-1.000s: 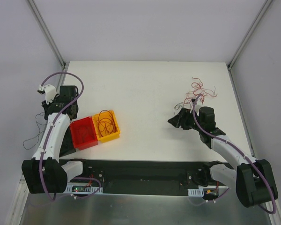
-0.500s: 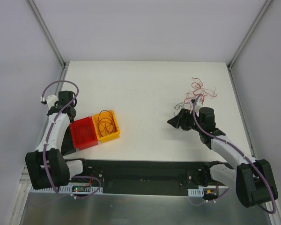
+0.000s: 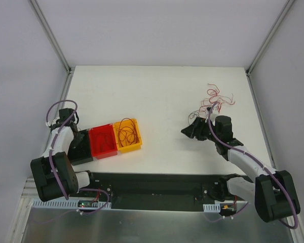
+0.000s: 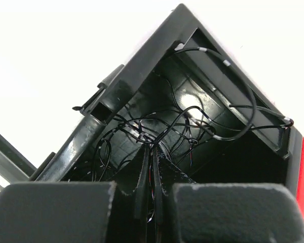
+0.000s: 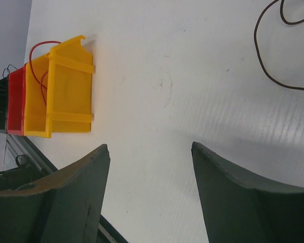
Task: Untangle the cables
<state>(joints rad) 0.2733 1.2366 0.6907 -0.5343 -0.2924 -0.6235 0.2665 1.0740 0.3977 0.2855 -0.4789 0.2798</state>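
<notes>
**A:** What sits nearest, by the near edge?

**B:** At the lower left of the overhead frame, three bins stand in a row, wall to wall: a black bin [image 4: 142, 63] a little in from the tabletop's [image 3: 157, 96] left edge, then a red bin [image 3: 102, 142], then a yellow bin [image 5: 71, 91]. The left end effector [image 4: 152, 152] reaches down into the black one, clenched tight. Black cables [image 4: 164, 129] bunch right at its tips, though I cannot tell whether any is pinched.

**A:** And the yellow one?

**B:** Curly red cables [image 3: 125, 132] lie inside it, one loop rising over the rim.

**A:** What room is there to the right?

**B:** White tabletop runs from the yellow bin across to the right end effector [image 5: 149, 147], right of centre. Its jaws stand wide apart over bare surface, grasping nothing.

**A:** Farther back?

**B:** Just beyond it lies the tangle of cables [image 3: 217, 101], mostly red with some dark strands, toward the right edge but short of it. Behind that, white surface runs to the far edge.
</notes>
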